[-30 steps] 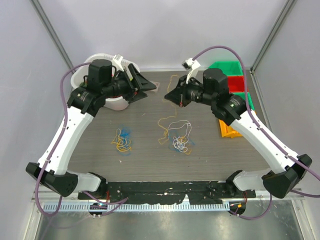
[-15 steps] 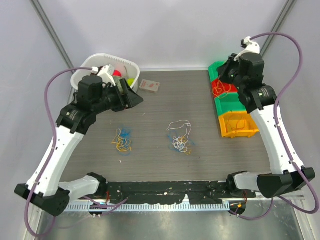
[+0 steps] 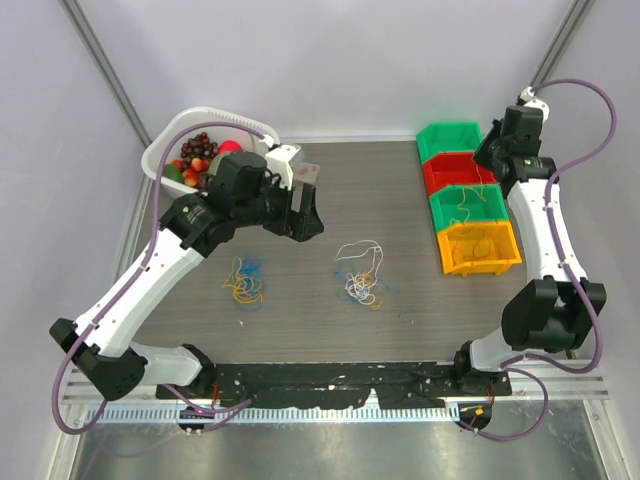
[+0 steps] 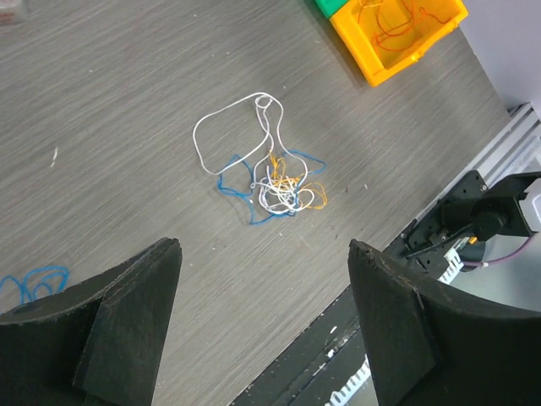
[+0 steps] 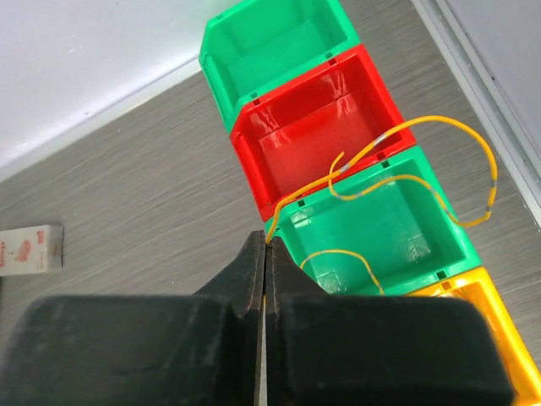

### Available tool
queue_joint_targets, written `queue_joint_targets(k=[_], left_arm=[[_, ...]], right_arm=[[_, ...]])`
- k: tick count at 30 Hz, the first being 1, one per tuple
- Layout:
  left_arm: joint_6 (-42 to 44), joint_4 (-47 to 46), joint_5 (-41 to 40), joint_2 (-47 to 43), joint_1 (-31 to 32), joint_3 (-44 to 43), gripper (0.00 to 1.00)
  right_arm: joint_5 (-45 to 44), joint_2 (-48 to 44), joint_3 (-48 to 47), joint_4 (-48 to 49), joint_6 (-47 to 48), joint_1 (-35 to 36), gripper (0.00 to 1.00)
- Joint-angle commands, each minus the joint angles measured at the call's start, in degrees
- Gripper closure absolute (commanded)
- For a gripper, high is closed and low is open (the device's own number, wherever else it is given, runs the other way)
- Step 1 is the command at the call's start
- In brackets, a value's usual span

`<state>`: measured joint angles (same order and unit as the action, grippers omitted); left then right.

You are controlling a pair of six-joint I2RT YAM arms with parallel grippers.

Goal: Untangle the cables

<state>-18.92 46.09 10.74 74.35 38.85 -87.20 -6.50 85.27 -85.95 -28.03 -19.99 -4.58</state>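
A tangle of white, blue and orange cables (image 3: 360,277) lies mid-table and shows in the left wrist view (image 4: 272,179). A second yellow and blue tangle (image 3: 243,282) lies to its left. My left gripper (image 3: 305,215) is open and empty, hovering above the table near the white tangle, its fingertips wide apart (image 4: 264,247). My right gripper (image 3: 490,158) is shut (image 5: 265,241) on a thin yellow cable (image 5: 406,127). The cable curls over the red bin (image 5: 317,127) and the nearer green bin (image 5: 380,228), and shows in the top view (image 3: 463,200).
Four bins stand in a row at the right: green (image 3: 450,135), red (image 3: 452,172), green (image 3: 495,207), yellow (image 3: 480,250) with an orange cord in it (image 4: 397,25). A white basket of fruit (image 3: 165,150) is at back left. A small card box (image 5: 30,249) lies near it.
My right arm swung from mid-table to the bins at the right, carrying the yellow cable. My left arm stayed near the basket, turning and lowering its gripper a little.
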Motion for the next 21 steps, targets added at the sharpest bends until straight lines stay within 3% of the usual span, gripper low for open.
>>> queue_joint_targets(k=[1,6,11,21], left_arm=[[4.15,-0.21,-1.07,-1.92,0.08,-0.78,0.16],[5.73,0.58,-2.30,-2.19,1.49,-0.78,0.14],[6.00,1.02,-2.39,-2.54,1.75,-0.78,0.13],[6.44,1.81,-2.75,-3.07,1.84,-0.69,0.12]], right_arm=[[-0.35,-1.25,-7.82,0.00,1.09,0.18,0.99],[-0.44,0.06,-15.72,-2.81,0.65,0.18,0.99],[-2.02,2.70,-17.76,-2.73,1.71,-0.34,0.99],[-1.23,4.46,-2.31,5.80,0.48,-0.78,0.99]])
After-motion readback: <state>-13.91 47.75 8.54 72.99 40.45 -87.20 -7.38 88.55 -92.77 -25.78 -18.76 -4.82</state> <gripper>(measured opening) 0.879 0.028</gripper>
